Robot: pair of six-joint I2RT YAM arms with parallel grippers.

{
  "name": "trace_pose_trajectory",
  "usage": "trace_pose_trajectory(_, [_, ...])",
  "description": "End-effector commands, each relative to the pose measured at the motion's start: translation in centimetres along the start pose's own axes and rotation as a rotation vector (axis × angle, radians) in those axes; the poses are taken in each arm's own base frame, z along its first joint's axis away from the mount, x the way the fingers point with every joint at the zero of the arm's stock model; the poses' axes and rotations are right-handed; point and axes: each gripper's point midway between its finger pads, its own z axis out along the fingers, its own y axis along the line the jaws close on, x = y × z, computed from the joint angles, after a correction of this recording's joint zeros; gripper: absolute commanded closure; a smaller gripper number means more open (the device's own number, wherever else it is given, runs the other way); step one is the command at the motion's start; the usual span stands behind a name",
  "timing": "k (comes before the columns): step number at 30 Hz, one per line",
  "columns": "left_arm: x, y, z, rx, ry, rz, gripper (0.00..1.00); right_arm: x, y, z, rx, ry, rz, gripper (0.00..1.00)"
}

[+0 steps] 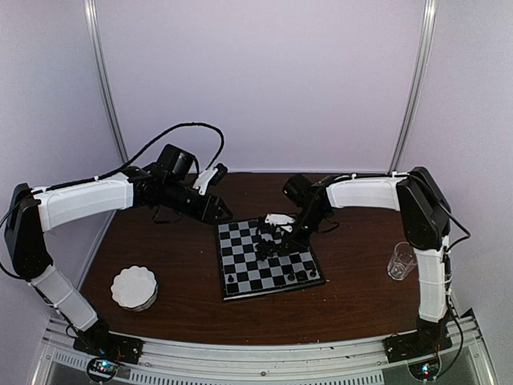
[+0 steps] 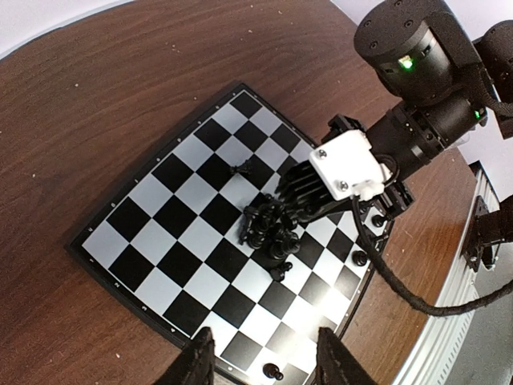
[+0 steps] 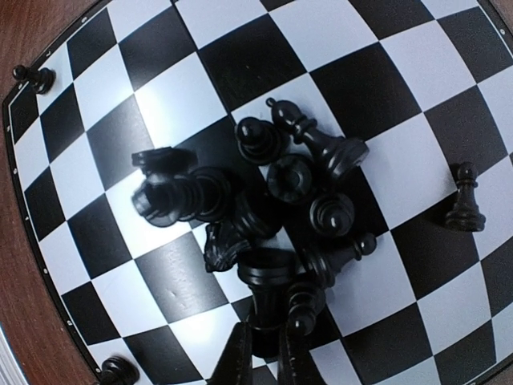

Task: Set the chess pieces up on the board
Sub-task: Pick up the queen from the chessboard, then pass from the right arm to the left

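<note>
The board lies mid-table with a heap of black chess pieces near its centre. My right gripper reaches down into the heap. In the right wrist view its jaws are shut on a dark column-shaped piece at the heap's near edge. Single pieces stand along the board's rim and one lies on its side apart. My left gripper hovers off the board's far-left corner, open and empty, its fingertips framing the board's edge.
A round white scalloped dish sits on the brown table at front left. A clear glass stands at the right beside the right arm. The right arm's wrist and cable hang over the board's right side.
</note>
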Motion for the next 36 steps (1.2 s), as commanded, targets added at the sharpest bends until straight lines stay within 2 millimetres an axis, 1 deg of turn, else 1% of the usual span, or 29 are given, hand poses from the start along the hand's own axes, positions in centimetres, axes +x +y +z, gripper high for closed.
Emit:
trace_pose_trajectory(1, [-1.8,-0.6,-1.2,0.016,-0.061,0.024,0.57,0.4,0.9,-0.7,-0.011,0.019,-0.018,0.95])
trace_pose_trajectory(5, [-2.1,-0.9,-1.4,0.029,-0.079,0.027,0.57,0.4,1.7,-2.9,0.006,0.012,-0.035,0.98])
trace_pose_trajectory(9, [-2.2,-1.7,-1.3,0.082,-0.099,0.018,0.57,0.1,2.8,-5.3,0.004,-0.008,-0.043,0.98])
trace_pose_trajectory(12, [-2.2,-2.7,-1.0,0.158,-0.120,-0.003,0.56,-0.3,3.6,-7.0,0.004,-0.033,-0.048,0.98])
trace_pose_trajectory(13, [-2.1,-3.0,-0.8,0.183,-0.122,-0.020,0.54,-0.4,3.8,-7.5,0.000,-0.042,-0.049,0.98])
trace_pose_trajectory(18, [-1.7,-4.1,0.6,0.308,-0.115,-0.134,0.51,-1.8,5.4,-9.3,-0.006,-0.078,-0.081,0.98])
trace_pose_trajectory(20, [-1.4,-4.6,1.1,0.368,-0.098,-0.194,0.50,-2.5,6.0,-9.8,-0.006,-0.091,-0.099,0.98])
trace_pose_trajectory(21, [-1.9,-5.1,1.2,0.405,-0.117,-0.198,0.49,-2.9,6.3,-10.0,-0.007,-0.096,-0.108,0.97])
trace_pose_trajectory(24, [-1.8,-6.3,1.6,0.498,-0.108,-0.245,0.47,-3.9,7.0,-10.4,-0.012,-0.110,-0.132,0.97])
trace_pose_trajectory(32, [0.4,-7.6,4.0,0.538,0.000,-0.307,0.46,-5.7,8.5,-10.7,-0.049,-0.132,-0.149,0.97])
trace_pose_trajectory(36, [1.3,-8.7,4.8,0.577,0.043,-0.317,0.49,-6.2,8.7,-10.9,-0.051,-0.142,-0.157,0.97])
